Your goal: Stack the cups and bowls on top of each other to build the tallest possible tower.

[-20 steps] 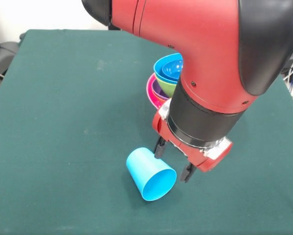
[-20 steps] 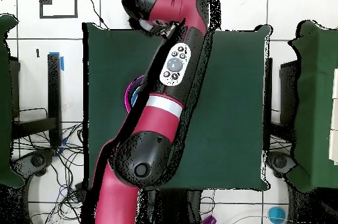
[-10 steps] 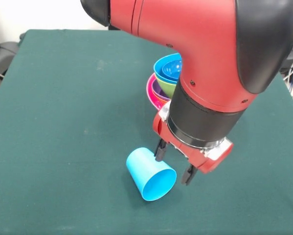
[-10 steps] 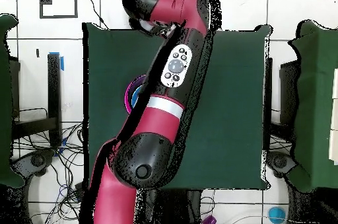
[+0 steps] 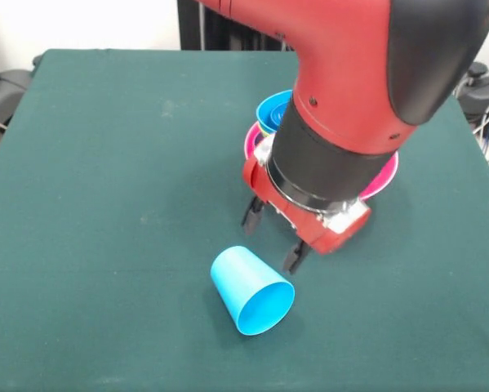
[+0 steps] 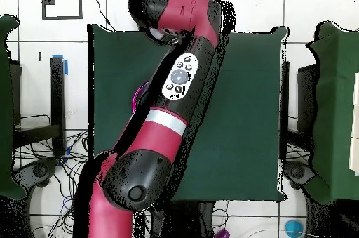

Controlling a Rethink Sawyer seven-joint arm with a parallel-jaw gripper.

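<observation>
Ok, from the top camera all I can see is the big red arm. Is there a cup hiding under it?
Observer: Yes. A sky blue cup lies on its side on the green table, on the side away from the robot's base.
Operator: Is the gripper holding it?
Observer: No. The gripper is open and empty, beside the cup, not around it.
Operator: And where are the bowls?
Observer: The tower stands behind the gripper, with the wide pink bowl at its bottom.
</observation>
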